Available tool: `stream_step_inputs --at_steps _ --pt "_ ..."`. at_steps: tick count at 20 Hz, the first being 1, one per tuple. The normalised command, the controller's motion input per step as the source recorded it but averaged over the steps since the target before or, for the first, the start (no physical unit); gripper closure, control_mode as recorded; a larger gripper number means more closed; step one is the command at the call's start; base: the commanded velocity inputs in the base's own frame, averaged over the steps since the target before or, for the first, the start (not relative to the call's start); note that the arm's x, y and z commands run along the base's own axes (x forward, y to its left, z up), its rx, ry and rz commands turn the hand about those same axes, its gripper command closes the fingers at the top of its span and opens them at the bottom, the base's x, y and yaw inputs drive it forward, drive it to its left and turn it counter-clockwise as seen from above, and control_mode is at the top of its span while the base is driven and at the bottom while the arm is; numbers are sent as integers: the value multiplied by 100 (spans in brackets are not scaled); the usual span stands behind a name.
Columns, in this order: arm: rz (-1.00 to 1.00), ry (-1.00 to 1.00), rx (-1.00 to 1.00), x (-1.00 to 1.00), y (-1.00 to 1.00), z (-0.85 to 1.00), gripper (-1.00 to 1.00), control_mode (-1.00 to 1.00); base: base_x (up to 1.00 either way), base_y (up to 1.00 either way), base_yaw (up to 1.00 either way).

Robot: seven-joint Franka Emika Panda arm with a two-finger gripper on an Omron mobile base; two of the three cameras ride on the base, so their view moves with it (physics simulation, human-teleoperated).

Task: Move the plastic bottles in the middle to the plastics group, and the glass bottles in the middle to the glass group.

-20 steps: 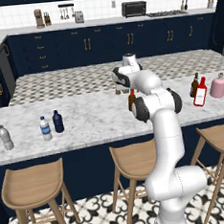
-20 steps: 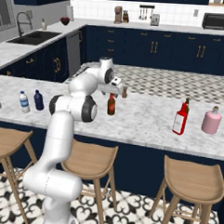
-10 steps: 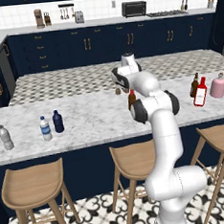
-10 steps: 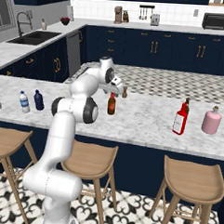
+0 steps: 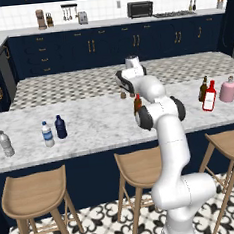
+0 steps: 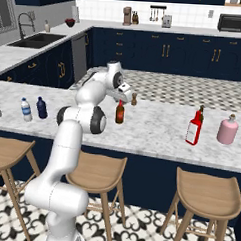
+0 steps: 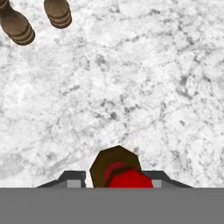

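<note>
Fingers (image 7: 117, 181) sit straight above the slim brown bottle (image 6: 120, 112), looking down its reddish neck; the bottle stands upright, long axis vertical, in line with the approach. It is mid-worktop (image 5: 99, 120), just in front of the arm's elbow in both base views. In the hand view the fingertips flank the neck from either side. I judge them narrowed around it, but I cannot tell whether they actually bear on the glass; the contact is hidden at the bottom edge.

Key relation for the next move, as I judge it: the glass group lies well apart to my right along the worktop, so a lift then a long rightward carry.

Count:
- glass end: amber-brown bottle (image 5: 203, 89), red flat bottle (image 5: 209, 96), pink squat bottle (image 5: 228, 89) — three, close together.
- plastics end: blue-labelled water bottle (image 5: 47, 134), plain greyish bottle (image 5: 6, 143), navy bottle (image 5: 60, 127) just beside the labelled one — three.
- brown shakers (image 7: 58, 12): two, behind the bottle.
- middle: one bottle left.
</note>
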Motion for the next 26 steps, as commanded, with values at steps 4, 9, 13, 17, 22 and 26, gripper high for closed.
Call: stream_step_inputs --at_steps 4,9,13,17,22,26 --pt "-6 0 0 -17 -9 -26 100 -100 0 0 0" --pt "-1 -3 0 -27 -14 17 100 -100 0 0 0" --pt "0 -9 0 -69 -29 44 100 -100 0 0 0" --pt "0 -11 0 -87 -41 31 100 -100 0 0 0" --pt "0 -20 -3 -100 -62 12 100 -100 0 0 0" --pt "0 -19 -2 -100 -73 8 100 -100 0 0 0"
